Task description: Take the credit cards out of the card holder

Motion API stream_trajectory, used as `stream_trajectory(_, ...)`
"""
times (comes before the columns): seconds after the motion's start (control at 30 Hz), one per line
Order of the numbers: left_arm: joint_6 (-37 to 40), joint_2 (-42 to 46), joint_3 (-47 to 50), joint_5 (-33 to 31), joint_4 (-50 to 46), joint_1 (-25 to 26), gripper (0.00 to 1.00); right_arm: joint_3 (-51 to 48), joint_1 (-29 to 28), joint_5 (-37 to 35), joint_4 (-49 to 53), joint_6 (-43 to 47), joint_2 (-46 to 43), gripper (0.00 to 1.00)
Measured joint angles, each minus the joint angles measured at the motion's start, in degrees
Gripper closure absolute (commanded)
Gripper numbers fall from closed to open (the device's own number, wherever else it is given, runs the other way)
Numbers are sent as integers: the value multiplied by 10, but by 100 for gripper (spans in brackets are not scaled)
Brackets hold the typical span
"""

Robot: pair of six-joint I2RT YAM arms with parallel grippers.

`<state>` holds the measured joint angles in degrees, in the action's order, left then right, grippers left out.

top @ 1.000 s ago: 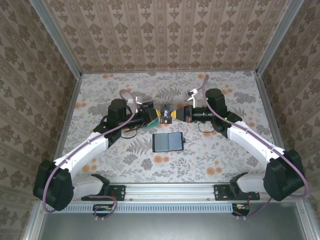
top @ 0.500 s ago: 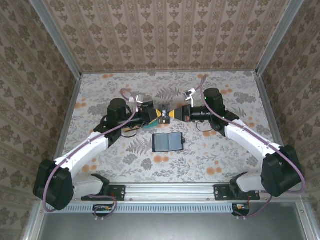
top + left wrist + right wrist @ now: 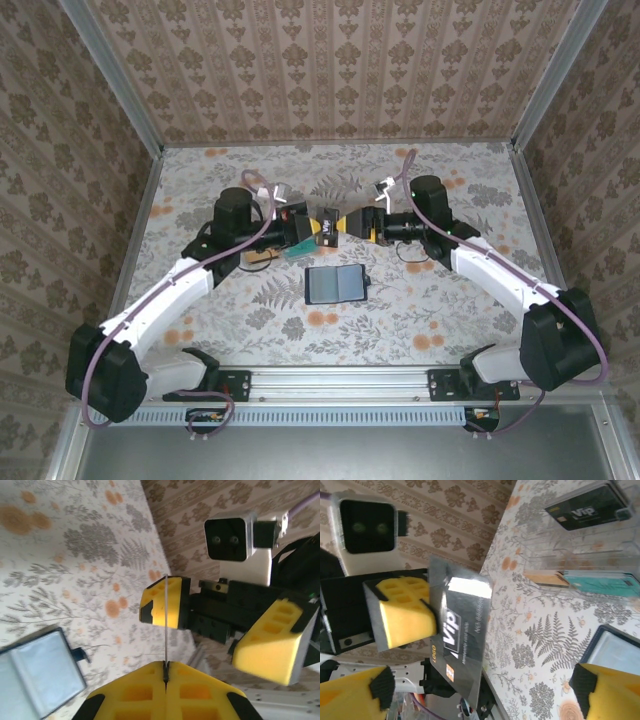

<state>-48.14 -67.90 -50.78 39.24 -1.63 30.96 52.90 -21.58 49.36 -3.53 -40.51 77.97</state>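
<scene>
Left hand (image 3: 165, 672) clamped on card (image 3: 457, 630): dark, glossy, "Vip" print, held edge-up mid-air above worktop (image 3: 450, 300) centre. Right hand (image 3: 354, 224) jaws apart, just right of it. Holder (image 3: 335, 285) lies open nearer, grey-blue inside.

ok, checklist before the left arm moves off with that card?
1. The left fingers are shut on the held card: ok.
2. The right fingers are wide open and off the held card: ok.
3. How deep the held card sits between the left fingers: cannot tell, the pads hide it.
4. The card holder lies open on the table, apart from both arms: ok.
5. More cards in its slots: cannot tell.
6. Room in the clear tray, which holds other cards: cannot tell.
</scene>
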Motion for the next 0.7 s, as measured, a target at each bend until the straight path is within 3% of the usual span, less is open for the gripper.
stream_trajectory(0.13,104,0,-59,-56,-121,0,100,2,4,-24,38,21,-2,0)
stream_trajectory(0.33,277,-25,-141,-198,-264,1,100,3,5,-87,90,55,-33,0)
stream_trajectory(0.53,507,-51,-146,-341,-286,16,100,3,5,-152,122,83,-67,0)
stream_trajectory(0.7,673,-83,-152,-413,-270,19,100,2,5,-211,136,104,-92,0)
